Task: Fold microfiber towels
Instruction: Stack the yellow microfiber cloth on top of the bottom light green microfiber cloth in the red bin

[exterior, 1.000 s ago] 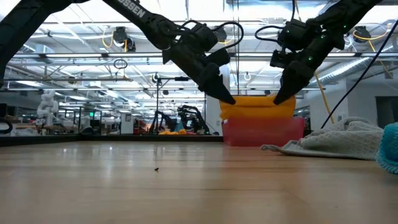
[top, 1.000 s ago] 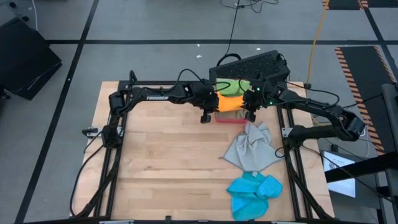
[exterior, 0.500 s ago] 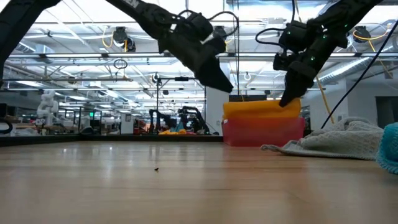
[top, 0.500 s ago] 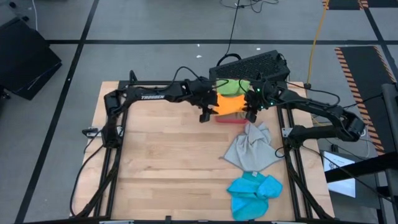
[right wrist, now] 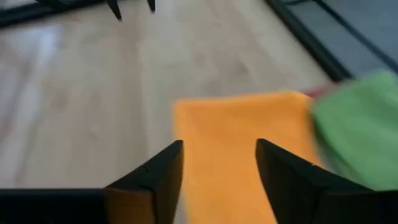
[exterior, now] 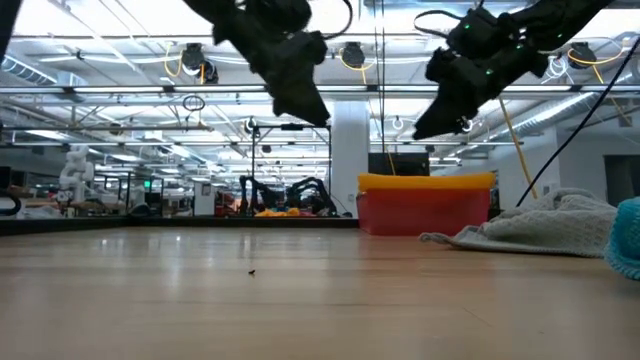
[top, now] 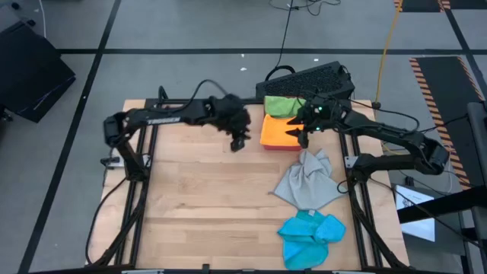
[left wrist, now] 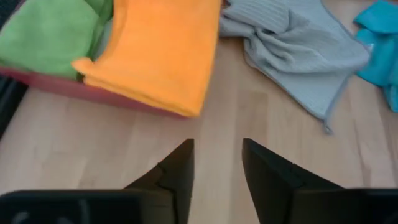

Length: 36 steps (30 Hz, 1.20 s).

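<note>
Bare wood fills the left and middle of the table, open room for me. My left gripper hangs over it just left of the pink-red tray, fingers parted, holding nothing. The folded orange towel lies on that tray, a green towel behind it. My right gripper hovers above the orange towel, fingers apart and, I think, empty. Nearer the right edge sprawl the grey towel and blue towel, unfolded.
</note>
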Motion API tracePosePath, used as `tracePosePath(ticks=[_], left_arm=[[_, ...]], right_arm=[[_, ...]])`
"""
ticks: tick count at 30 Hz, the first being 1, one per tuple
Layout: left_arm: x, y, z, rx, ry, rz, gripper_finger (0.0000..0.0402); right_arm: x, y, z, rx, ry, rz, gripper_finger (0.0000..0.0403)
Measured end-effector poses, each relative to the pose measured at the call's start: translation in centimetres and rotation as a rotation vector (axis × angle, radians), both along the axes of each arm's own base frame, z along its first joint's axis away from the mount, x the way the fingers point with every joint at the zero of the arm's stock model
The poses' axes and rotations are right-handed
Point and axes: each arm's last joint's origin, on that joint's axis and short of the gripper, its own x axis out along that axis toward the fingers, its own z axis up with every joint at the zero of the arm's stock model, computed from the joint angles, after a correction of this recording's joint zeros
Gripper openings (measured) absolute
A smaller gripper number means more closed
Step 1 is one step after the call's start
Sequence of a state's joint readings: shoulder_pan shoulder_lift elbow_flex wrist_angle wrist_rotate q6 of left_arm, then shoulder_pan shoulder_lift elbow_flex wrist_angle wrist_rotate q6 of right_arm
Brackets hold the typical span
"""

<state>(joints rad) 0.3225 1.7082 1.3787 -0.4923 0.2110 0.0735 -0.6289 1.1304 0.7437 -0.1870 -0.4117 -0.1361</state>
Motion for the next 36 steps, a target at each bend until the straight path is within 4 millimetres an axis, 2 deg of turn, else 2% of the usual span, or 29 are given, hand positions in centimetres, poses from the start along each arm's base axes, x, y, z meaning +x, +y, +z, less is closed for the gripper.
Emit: tracePosePath(ticks=[4, 10, 18, 25, 29, 36], left_arm=[[-1.8, -1.6, -1.2, 0.042, -0.066, 0.069, 0.0115], [-4.0, -4.5, -2.7, 0.094, -0.172, 0.103, 0.0098], [-4.8, -6.6, -4.3, 0.11, -0.226, 0.082, 0.0097], [-4.7, -7.2, -4.3, 0.107, -0.235, 0.071, 0.0097], [-4.6, -7.5, -4.3, 0.103, -0.238, 0.064, 0.0097], [-4.6, -7.8, -4.3, 0.103, -0.24, 0.057, 0.0097]], right_arm=[[1.7, -0.2, -1.5, 0.013, 0.011, 0.045, 0.0116], [3.9, -1.0, -4.9, 0.071, 0.058, 0.113, 0.0012], [4.6, -2.4, -8.5, 0.06, 0.162, 0.078, 0.0012], [5.0, -3.1, -11.0, 0.067, 0.211, 0.089, 0.0003], [5.2, -3.0, -10.8, 0.052, 0.199, 0.092, 0.0001], [4.5, -2.4, -6.7, -0.057, 0.121, 0.053, 0.0001]])
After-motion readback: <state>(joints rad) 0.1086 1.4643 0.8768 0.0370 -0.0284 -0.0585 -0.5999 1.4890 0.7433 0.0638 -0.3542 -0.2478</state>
